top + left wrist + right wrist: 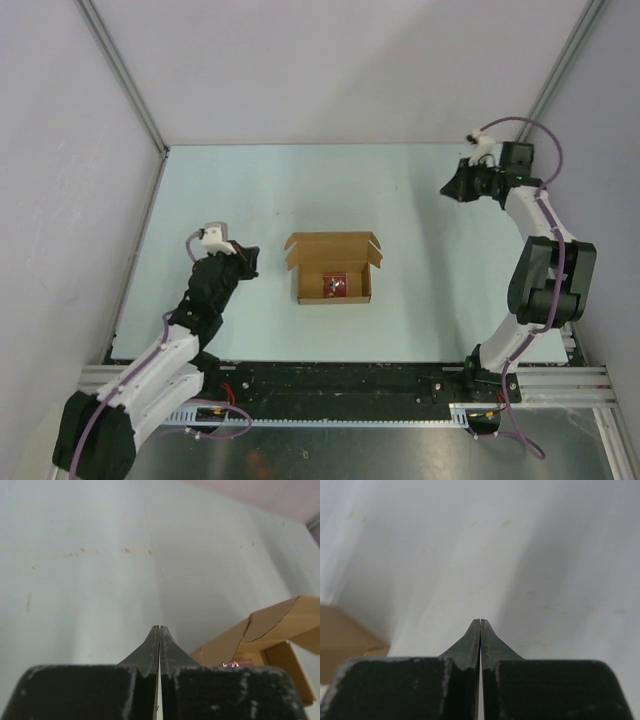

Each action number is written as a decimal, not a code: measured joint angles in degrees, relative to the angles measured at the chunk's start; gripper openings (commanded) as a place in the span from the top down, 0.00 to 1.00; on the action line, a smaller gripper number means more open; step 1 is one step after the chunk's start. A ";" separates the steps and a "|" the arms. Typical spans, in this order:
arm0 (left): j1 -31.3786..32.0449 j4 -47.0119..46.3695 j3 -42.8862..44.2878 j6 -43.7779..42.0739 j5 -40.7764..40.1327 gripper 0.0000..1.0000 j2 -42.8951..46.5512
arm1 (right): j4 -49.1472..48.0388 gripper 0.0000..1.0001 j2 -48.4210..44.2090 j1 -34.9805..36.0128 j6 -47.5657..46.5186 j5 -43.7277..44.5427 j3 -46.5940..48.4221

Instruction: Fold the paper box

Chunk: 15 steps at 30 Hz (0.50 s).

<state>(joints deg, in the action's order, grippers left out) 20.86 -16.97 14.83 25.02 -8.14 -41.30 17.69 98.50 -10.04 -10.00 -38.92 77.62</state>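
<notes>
Mid-counter, the paper box [330,250] stood open on the pale counter [200,200]: walls up, lid flap and its side tabs splayed toward the far edge, a small red packet [334,286] lying inside. My left fingers [248,262] hung just off the box's left side, pressed together and holding nothing; the left wrist view showed them [159,632] closed, a cardboard corner [270,630] low on the right. My right fingers [450,187] were well apart at the far right, likewise closed and empty [480,625]. Neither arm touched cardboard.

Judgement: body formed, lid not yet shut. Step in hand looked like the approach to closing. Next move called for reaching the lid's far edge, turning the side tabs inward, swinging the flap over the packet, and steadying the near wall against sliding.
</notes>
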 measured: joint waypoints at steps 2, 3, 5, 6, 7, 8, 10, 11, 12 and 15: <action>0.00 -0.85 0.00 0.42 2.23 1.00 -3.74 | 2.47 1.00 0.33 2.58 -2.51 -2.82 -1.29; -0.02 -1.57 -0.02 0.57 3.48 1.00 -5.46 | 3.76 1.00 0.37 3.76 -3.91 -4.61 -2.10; -0.04 -3.56 -0.02 1.05 6.51 1.00 -8.44 | 6.47 1.00 0.61 6.38 -6.21 -8.28 -3.58; -0.04 -5.09 -0.02 1.38 7.87 1.00 -9.97 | 7.67 1.00 1.01 7.61 -7.04 -9.70 -3.96; -0.04 -6.38 -0.02 1.55 8.87 1.00 -11.32 | 8.63 1.00 1.49 8.61 -8.09 -10.88 -4.09; -0.04 -7.41 -0.02 1.66 9.73 1.00 -12.52 | 9.29 1.00 2.12 9.66 -9.01 -11.82 -4.20; -0.04 -9.40 0.07 1.88 10.99 1.00 -14.99 | 10.16 1.00 3.21 11.67 -10.27 -13.00 -4.66; -0.04 -10.12 0.24 1.92 11.72 1.00 -16.24 | 10.47 1.00 3.63 12.39 -10.64 -13.31 -4.85; -0.04 -10.78 0.44 1.95 12.26 1.00 -17.27 | 10.80 1.00 4.11 13.33 -11.10 -13.68 -5.11; -0.04 -12.59 1.53 1.95 14.45 1.00 -20.63 | 11.82 1.00 5.16 15.74 -12.09 -14.29 -5.62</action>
<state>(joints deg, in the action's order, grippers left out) 20.82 -29.56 16.36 26.96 6.31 -61.93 29.52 103.66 5.69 -22.09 -53.21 72.01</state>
